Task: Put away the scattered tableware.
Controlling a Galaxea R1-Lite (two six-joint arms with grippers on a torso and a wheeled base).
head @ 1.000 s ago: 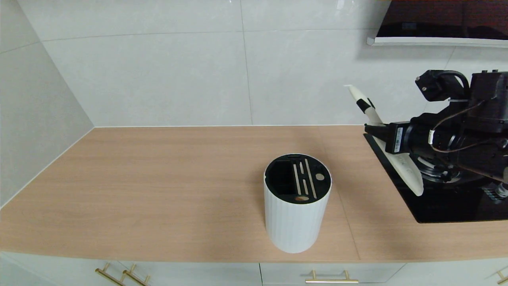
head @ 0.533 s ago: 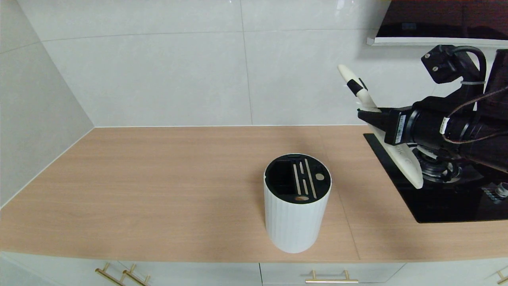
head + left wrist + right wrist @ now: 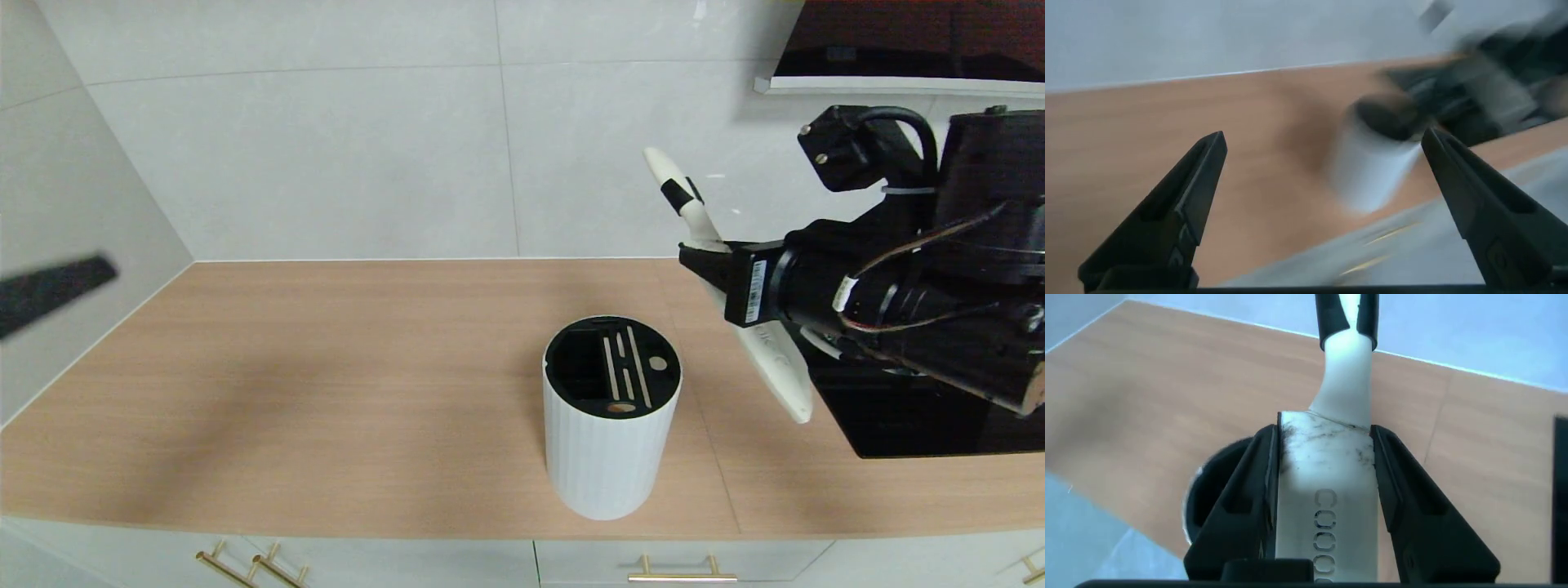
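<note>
**Right gripper clamping a white knife**

At the right of the head view, the right gripper (image 3: 709,260) is clamping its jaws tight on what looks like a white ceramic knife (image 3: 780,371), where blade meets handle. The blade is slanting down above the wooden countertop (image 3: 326,367), just right of the white ribbed knife holder (image 3: 608,441) at centre. The left gripper (image 3: 1321,140) is swinging quickly into view at the left with its fingers spread wide.

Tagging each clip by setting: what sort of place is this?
Most likely a home kitchen: a wooden counter against a tiled wall, a black cooktop set into it with a hood above, and drawers with brass handles below.
</note>
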